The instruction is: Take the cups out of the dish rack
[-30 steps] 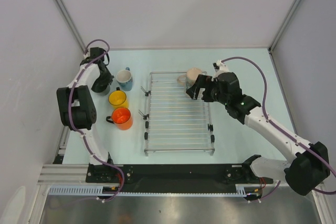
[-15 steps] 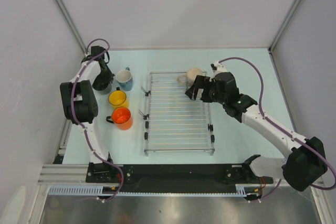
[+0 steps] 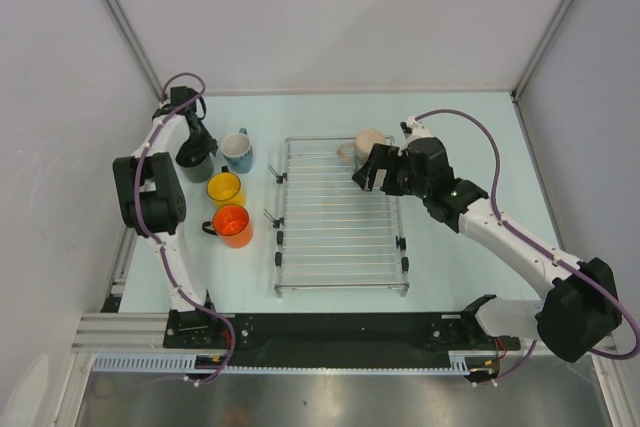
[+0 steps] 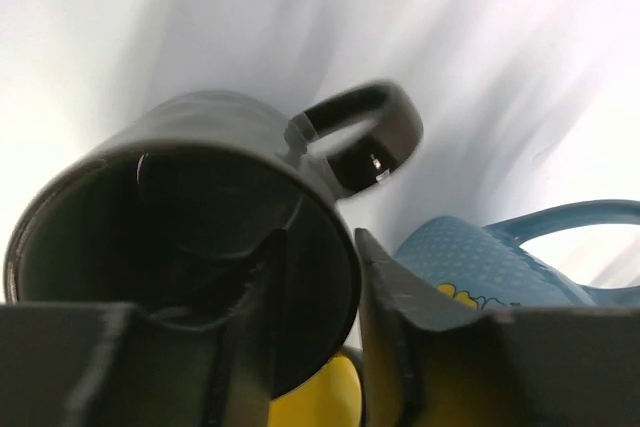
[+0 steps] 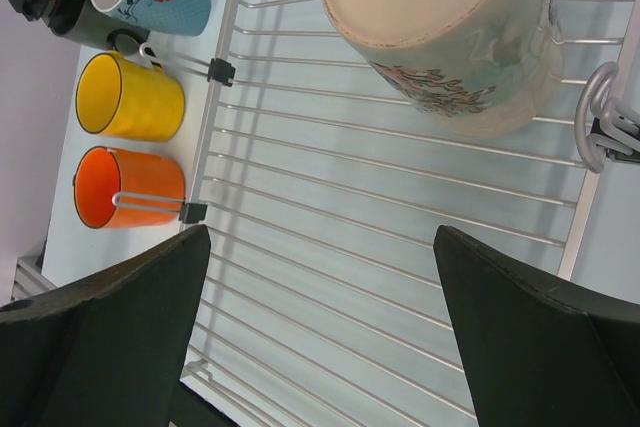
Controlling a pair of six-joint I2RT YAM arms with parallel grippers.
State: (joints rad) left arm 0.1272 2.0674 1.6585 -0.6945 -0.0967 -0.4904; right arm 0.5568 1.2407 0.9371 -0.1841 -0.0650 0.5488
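Overhead, left gripper (image 3: pixel 194 155) hides part of the dark grey mug (image 4: pixel 180 207).

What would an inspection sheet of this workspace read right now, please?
Surface: pale blue table, nothing spilled.
Job's things: dish rack holds only the beige mug, base up, far right corner; dark grey mug, blue mug, yellow mug, orange mug stand on the table to its left.
Clutter: nothing seen.
Jaws: left jaws straddle the dark grey mug's wall, grip unclear; right jaws wide open, empty, by the beige mug.
Cables: purple cable along each arm, none snagged.
Surroundings: white walls on three sides.
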